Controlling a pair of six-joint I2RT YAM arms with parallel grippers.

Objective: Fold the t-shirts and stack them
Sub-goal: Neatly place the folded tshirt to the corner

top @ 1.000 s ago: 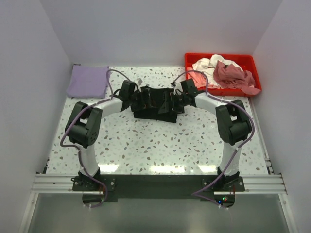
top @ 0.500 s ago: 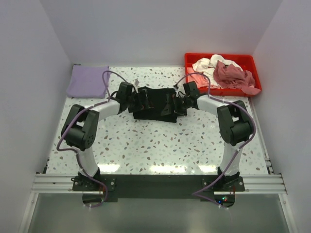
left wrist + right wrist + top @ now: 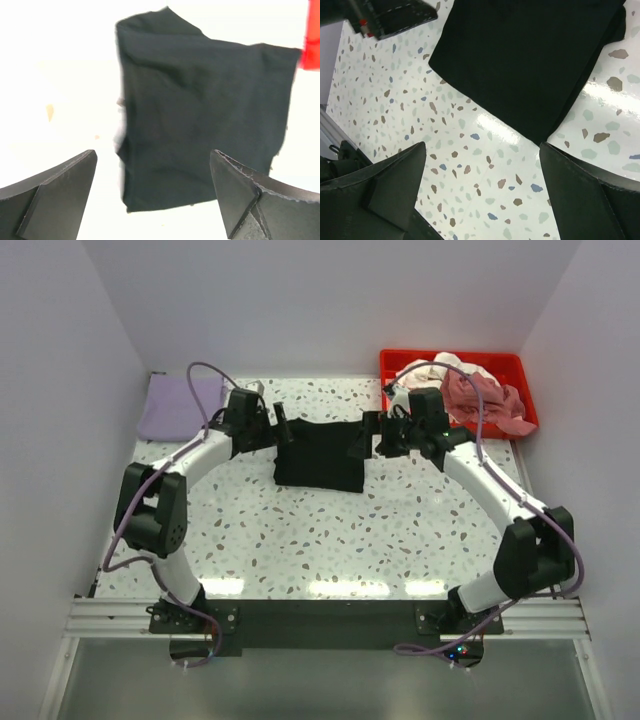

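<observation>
The left arm [image 3: 165, 505] rises from the near-left corner, bends at its elbow by the left edge and reaches toward the far middle. The left claw [image 3: 281, 427] points right, just beside the left edge of the black shirt [image 3: 320, 455]. The right arm [image 3: 500, 510] stretches long from the near-right corner, elbow low by the right edge. The right claw [image 3: 360, 436] points left at the shirt's right edge. Both claws stand wide open and hold nothing.

The black shirt lies folded into a rough rectangle on the counter [image 3: 330, 530], at the far middle between the two claws. A lavender shirt [image 3: 180, 408] lies folded flat in the far-left corner. A red tray [image 3: 400, 360] in the far-right corner holds a loose heap with a white shirt [image 3: 425, 371] and a rose shirt [image 3: 482, 395]. A pink shirt [image 3: 400, 400] there is largely covered by the right arm and the heap.

The left wrist view is washed out, so the counter there shows as plain white. The right wrist view cuts off the black shirt at its top edge.

The counter is pale speckled terrazzo, glossy near the front, with a metal rail [image 3: 320, 615] along its near edge. Plain pale walls [image 3: 330, 300] close in three sides.
</observation>
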